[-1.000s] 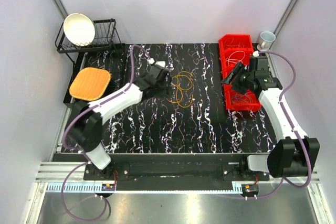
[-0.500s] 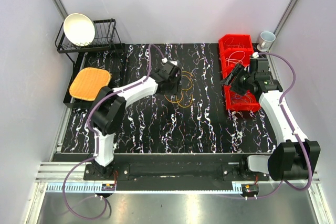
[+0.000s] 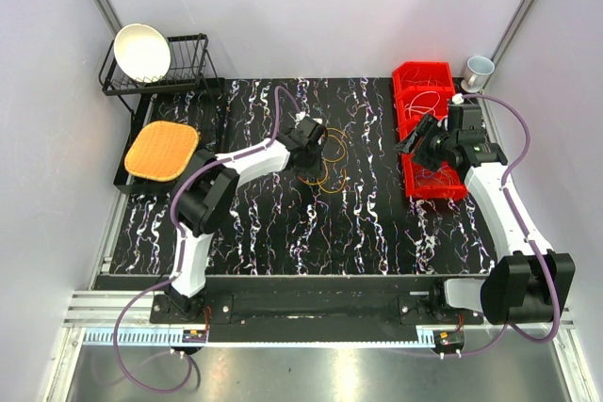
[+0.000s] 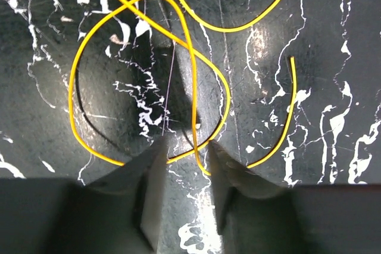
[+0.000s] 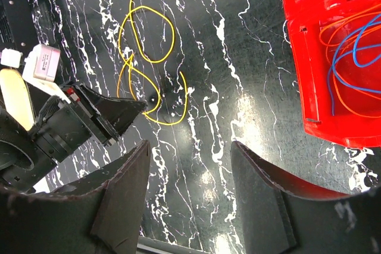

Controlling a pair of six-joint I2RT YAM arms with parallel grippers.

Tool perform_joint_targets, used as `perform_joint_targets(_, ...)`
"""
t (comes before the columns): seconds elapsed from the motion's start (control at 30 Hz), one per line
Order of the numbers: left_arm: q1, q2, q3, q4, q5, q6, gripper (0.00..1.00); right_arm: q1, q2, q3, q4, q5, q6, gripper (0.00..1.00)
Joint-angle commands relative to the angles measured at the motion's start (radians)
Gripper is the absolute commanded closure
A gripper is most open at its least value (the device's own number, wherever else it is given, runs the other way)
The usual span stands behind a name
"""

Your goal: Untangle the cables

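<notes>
Barely, yellow cables [image 4: 192, 81] reach between left pincer's [image 4: 184, 147] tips.

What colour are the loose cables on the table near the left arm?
The cables are yellow, seen best in the left wrist view.

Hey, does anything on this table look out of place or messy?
Yes: the yellow cables lie crossed in a loose tangle on the black table, outside the red bins where orange and blue cables sit.
</notes>
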Motion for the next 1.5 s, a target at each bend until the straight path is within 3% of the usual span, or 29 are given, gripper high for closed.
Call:
perform_joint_targets(0.0, -0.002, 0.014, 0.042, 0.060, 0.020, 0.003, 0.74, 0.011, -0.028, -0.005, 0.028, -0.016, 0.003, 0.38)
perform_joint_targets(0.13, -0.004, 0.026, 0.056, 0.067, 0.020, 0.003, 0.87, 0.011, -0.026, -0.007, 0.030, -0.016, 0.004, 0.38)
perform_joint_targets(0.2, -0.004, 0.031, 0.062, 0.064, 0.020, 0.006, 1.00, 0.009, -0.026, -0.007, 0.028, -0.016, 0.006, 0.38)
perform_joint_targets(0.8, -0.004, -0.339, 0.179, -0.127, 0.012, 0.160, 1.00, 0.071, -0.025, 0.011, 0.079, -0.087, 0.050, 0.37)
perform_joint_targets(1.07, -0.004, -0.480, 0.243, -0.087, 0.314, 0.230, 1.00, 0.097, -0.058, 0.005, 0.171, -0.196, 0.073, 0.37)
perform_joint_targets(1.2, -0.001, -0.607, 0.145, 0.025, 0.429, 0.276, 1.00, 0.100, -0.067, -0.036, 0.305, -0.315, 0.124, 0.35)
perform_joint_targets(1.3, 0.039, -0.675, 0.069, 0.148, 0.634, 0.227, 1.00, 0.098, -0.057, -0.067, 0.382, -0.388, 0.177, 0.35)
perform_joint_targets(1.47, 0.045, -0.739, -0.008, 0.237, 0.662, 0.219, 1.00, 0.098, -0.032, -0.082, 0.395, -0.388, 0.228, 0.34)
